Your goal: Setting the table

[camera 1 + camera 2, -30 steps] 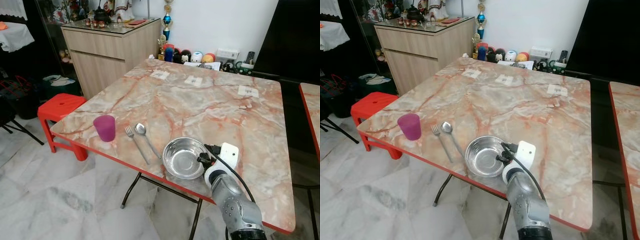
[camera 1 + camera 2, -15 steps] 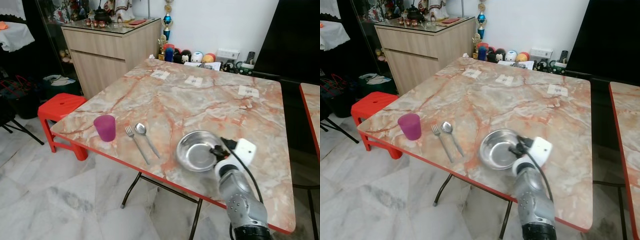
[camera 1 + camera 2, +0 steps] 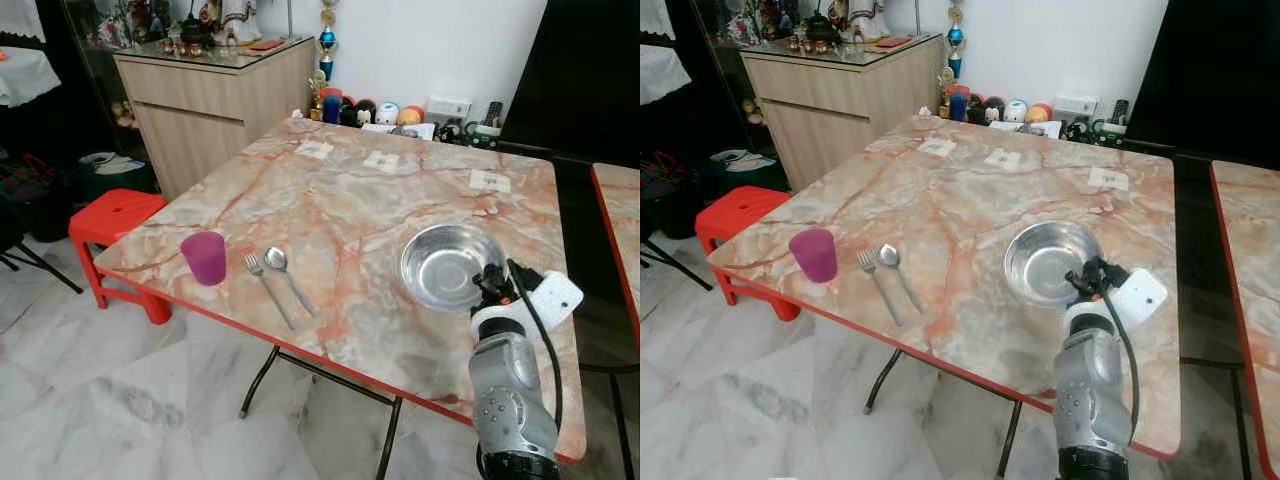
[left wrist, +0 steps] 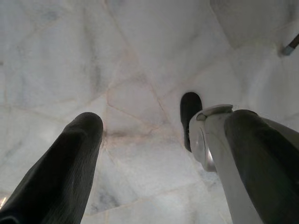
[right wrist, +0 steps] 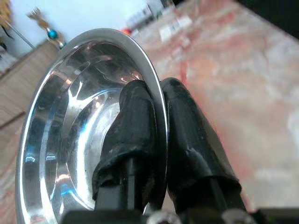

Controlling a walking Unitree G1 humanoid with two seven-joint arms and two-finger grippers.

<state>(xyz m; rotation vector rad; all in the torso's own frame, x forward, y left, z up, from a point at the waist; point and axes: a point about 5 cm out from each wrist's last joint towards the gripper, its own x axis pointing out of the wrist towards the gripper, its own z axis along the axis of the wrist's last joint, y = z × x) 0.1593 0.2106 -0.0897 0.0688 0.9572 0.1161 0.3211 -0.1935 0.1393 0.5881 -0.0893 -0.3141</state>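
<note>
Now the right end effector (image 3: 492,290) has the steel bowl (image 3: 450,266) by its near rim, one black finger (image 5: 133,116) inside the rim and the other outside, pinching the thin metal edge between them. The bowl sits over the right half of the marble tabletop (image 3: 340,205), toward the near edge; whether it rests on the stone or hangs just above it, I cannot tell. Its hollow faces up, shiny and bare.

Over on the left side of the tabletop, near the front edge, a purple cup (image 3: 204,257) stands upright. Just to its right a fork (image 3: 268,290) and a spoon (image 3: 288,277) lie side by side, handles pointing toward the near edge, the fork nearer the cup. Bowl and cutlery are well apart.

At the far edge of the tabletop, three small paper cards (image 3: 383,160) lie in a row. A red stool (image 3: 110,216) stands on the floor beside the left corner, and a wooden cabinet (image 3: 215,95) stands against the wall behind it. A second tabletop with the same red edge (image 3: 612,240) stands at the far right.

The left end effector (image 4: 140,144) hangs low over the pale marble floor (image 4: 140,56), its two dark fingers spread wide apart with nothing between them.
</note>
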